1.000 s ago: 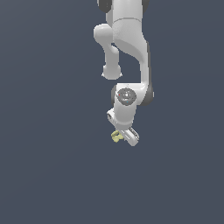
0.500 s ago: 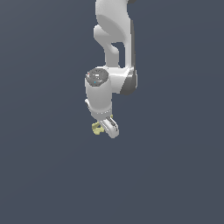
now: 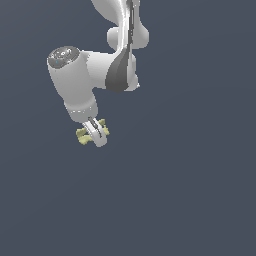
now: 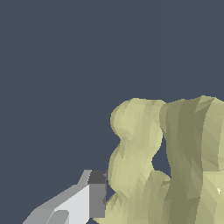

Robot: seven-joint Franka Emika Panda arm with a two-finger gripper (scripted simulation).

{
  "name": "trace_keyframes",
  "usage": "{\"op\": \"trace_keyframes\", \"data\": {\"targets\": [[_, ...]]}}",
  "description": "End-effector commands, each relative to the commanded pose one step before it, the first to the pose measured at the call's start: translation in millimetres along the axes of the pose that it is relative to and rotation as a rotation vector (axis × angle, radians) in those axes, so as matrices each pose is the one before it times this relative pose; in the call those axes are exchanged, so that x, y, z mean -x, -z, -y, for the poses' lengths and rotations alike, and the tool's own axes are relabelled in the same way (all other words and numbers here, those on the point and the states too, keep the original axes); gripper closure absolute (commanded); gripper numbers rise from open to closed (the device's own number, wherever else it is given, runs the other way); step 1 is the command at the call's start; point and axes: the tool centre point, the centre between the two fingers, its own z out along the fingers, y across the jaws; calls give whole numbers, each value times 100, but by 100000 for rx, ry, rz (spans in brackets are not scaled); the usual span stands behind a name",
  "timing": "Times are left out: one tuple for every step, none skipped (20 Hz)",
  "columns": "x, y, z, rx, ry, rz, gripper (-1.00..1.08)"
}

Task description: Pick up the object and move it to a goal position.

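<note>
The object [image 3: 84, 136] is a small pale yellow lumpy piece with notched ends. In the exterior view my white gripper [image 3: 96, 134] is shut on it, and its yellow ends stick out on both sides of the fingers. It hangs off the surface, below the arm's big white wrist. In the wrist view the object [image 4: 144, 166] fills much of the picture, its knobby lobes very close to the camera, and one grey-white finger [image 4: 83, 201] presses against its side. The other finger is hidden.
Behind everything lies a plain dark blue-grey background [image 3: 190, 190]. The white arm [image 3: 115, 70] reaches down from the top of the exterior view. No other objects, containers or markers show.
The arm has swung toward the exterior view's left and nearer the camera, carrying the object along. The grip stayed shut the whole time.
</note>
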Motion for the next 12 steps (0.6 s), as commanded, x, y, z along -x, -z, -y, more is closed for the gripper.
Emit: {"op": "trace_keyframes", "data": {"targets": [[-1450,1472,-1067,99,178,86,108],[-483,459,-323,0,0,0,108],[-403,415,-258,35,37,-47,108],[-375,352,-245,0,0,0,108],[-322,299,-206,0,0,0,108],[-270,247,-167,0,0,0,108],[-218,195,-127,0,0,0,108],[-167,143,-87,0,0,0,108],[-117,91,-47,0,0,0,108],[-67,40,-7,0,0,0,108],[-17,-10,30,0,0,0,108],[10,-25,32,0,0,0,108]]}}
